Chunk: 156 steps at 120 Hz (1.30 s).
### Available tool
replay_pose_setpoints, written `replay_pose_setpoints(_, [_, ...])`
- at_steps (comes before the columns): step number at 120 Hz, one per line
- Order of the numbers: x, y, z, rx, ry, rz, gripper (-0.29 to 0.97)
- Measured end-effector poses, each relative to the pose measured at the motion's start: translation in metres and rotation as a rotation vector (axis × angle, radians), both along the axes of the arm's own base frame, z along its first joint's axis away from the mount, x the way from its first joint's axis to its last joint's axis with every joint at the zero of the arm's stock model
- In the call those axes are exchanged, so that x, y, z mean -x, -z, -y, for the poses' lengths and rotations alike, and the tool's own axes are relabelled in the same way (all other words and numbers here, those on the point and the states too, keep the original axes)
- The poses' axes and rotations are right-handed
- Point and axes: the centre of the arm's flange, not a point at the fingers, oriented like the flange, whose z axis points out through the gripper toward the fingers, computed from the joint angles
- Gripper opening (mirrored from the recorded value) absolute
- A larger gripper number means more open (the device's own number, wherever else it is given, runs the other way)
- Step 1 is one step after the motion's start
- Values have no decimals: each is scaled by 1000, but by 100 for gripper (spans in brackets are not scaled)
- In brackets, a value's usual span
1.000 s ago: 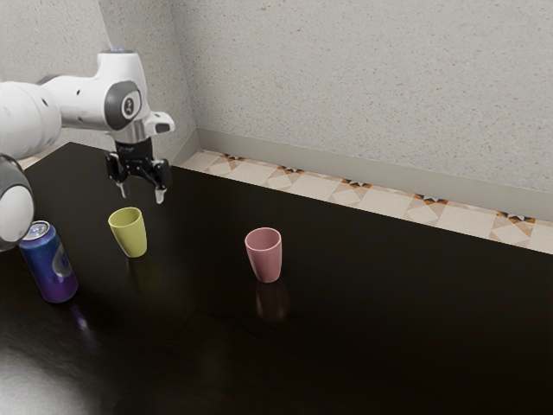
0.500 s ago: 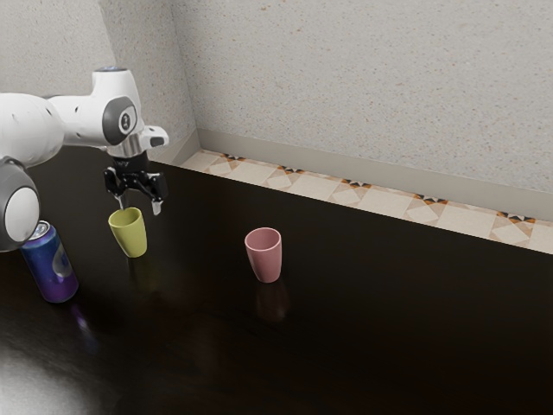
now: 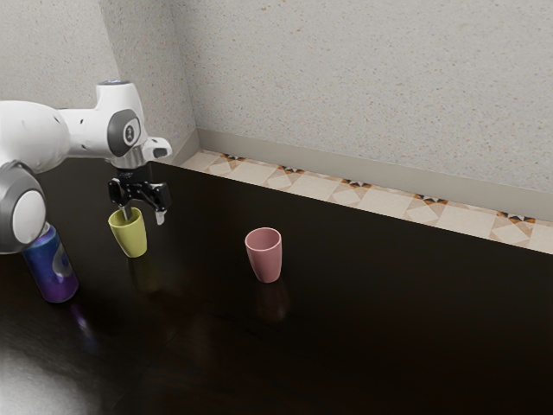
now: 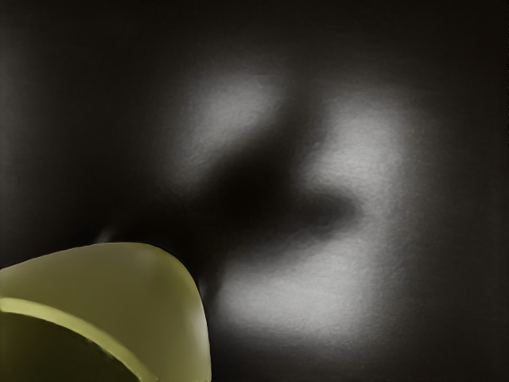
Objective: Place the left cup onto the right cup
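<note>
Leftmost, a blue can (image 3: 50,264) stands on the dark counter (image 3: 363,328), well left of the jaws, its label too small to read. The spread jaws straddle the yellow cup (image 3: 129,233); the wrist view shows its rim (image 4: 71,317) close under them. The pink cup (image 3: 263,254) stands well apart.

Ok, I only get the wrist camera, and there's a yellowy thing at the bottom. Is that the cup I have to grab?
Observer: Yes, that's the yellow cup. The gripper hangs open right at its rim, not holding it.
Operator: Where's the other cup?
Observer: The pink cup stands upright toward the exterior view's right of the yellow one, well apart from it.
Operator: Is anything else close by?
Observer: A purple can stands at the exterior view's left of the yellow cup, not touching it.
</note>
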Motion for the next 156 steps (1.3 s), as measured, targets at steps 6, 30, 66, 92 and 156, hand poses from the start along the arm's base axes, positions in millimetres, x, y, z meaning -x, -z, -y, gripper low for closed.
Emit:
replay_pose_setpoints(6, [1,0,-1,1,-1,1,65])
replay_pose_setpoints(30, [1,7,-3,11,-9,-4,58])
replay_pose_setpoints(66, [2,10,-7,12,-12,-6,40])
replay_pose_setpoints(92, [3,9,-10,9,-14,-5,31])
replay_pose_setpoints(156, [4,9,-12,5,-16,-7,3])
